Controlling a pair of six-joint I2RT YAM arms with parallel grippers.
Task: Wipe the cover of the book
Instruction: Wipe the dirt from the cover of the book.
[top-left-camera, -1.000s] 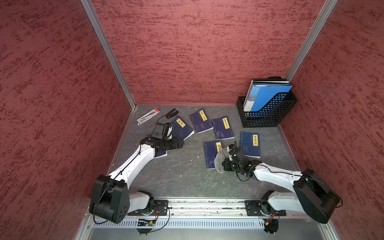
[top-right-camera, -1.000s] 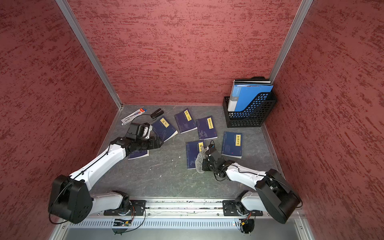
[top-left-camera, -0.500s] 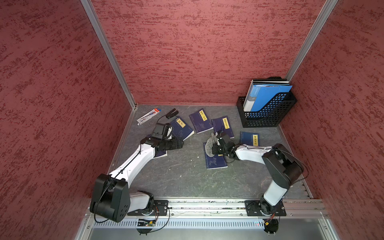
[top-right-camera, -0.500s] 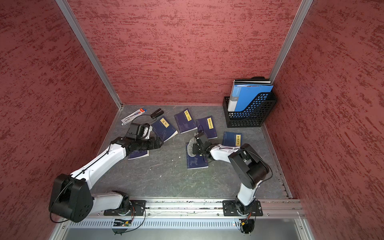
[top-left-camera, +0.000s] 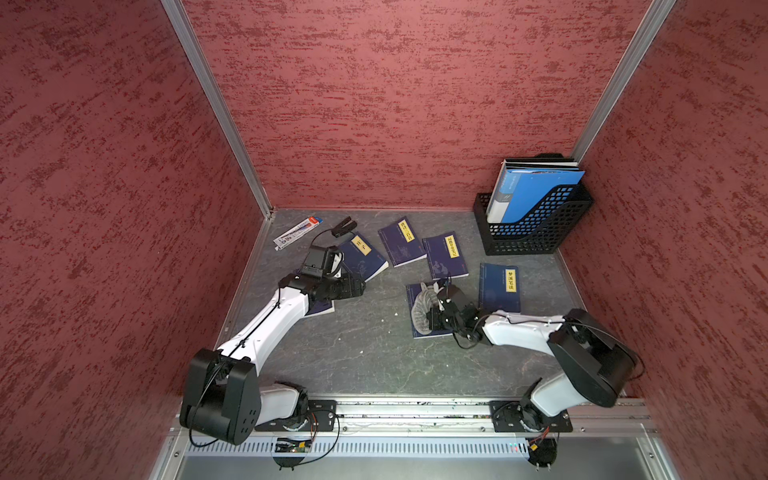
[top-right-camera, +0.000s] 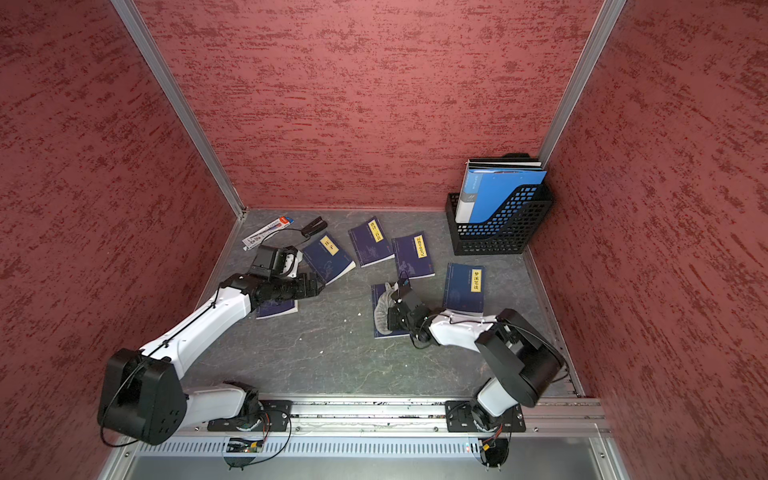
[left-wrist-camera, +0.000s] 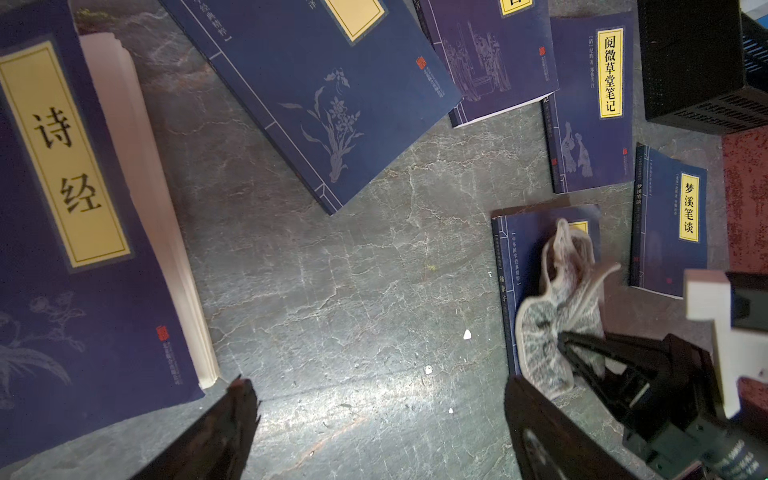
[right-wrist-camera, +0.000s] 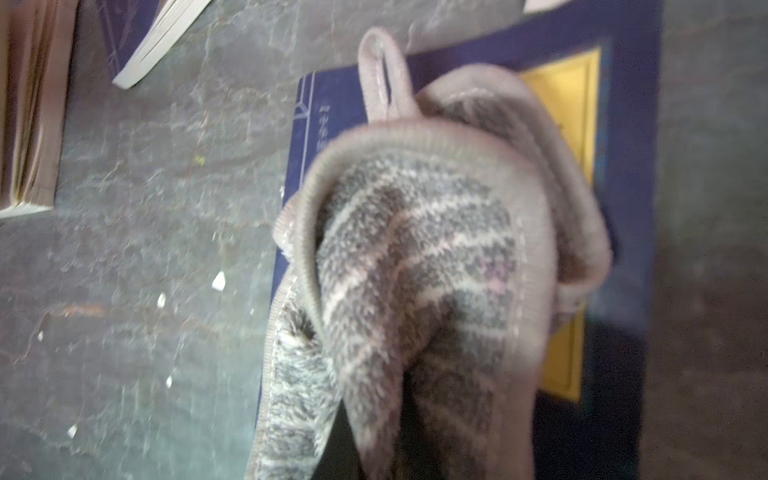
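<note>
My right gripper (top-left-camera: 434, 311): clamped on the grey striped fuzzy cloth (top-left-camera: 420, 309)
Cloth: on the dark blue yellow-labelled book (right-wrist-camera: 627, 166)
Book: flat on the grey stone table (top-left-camera: 374, 361), middle, towards its right edge
My left gripper (left-wrist-camera: 378, 395): spread wide, empty

Legible book titles on the desk (left-wrist-camera: 353, 291)
Yellow labels: left-edge book (left-wrist-camera: 83, 228) 诗经; rear-centre book (left-wrist-camera: 590, 108) 阅微草堂笔记; right-edge book (left-wrist-camera: 669, 224) 梦溪笔谈. Centre book (left-wrist-camera: 525, 245), beside spine: 韩非子. Other lettering too small.

Blue book (right-wrist-camera: 627, 187), flat — grey striped cloth (right-wrist-camera: 415, 249) atop
</note>
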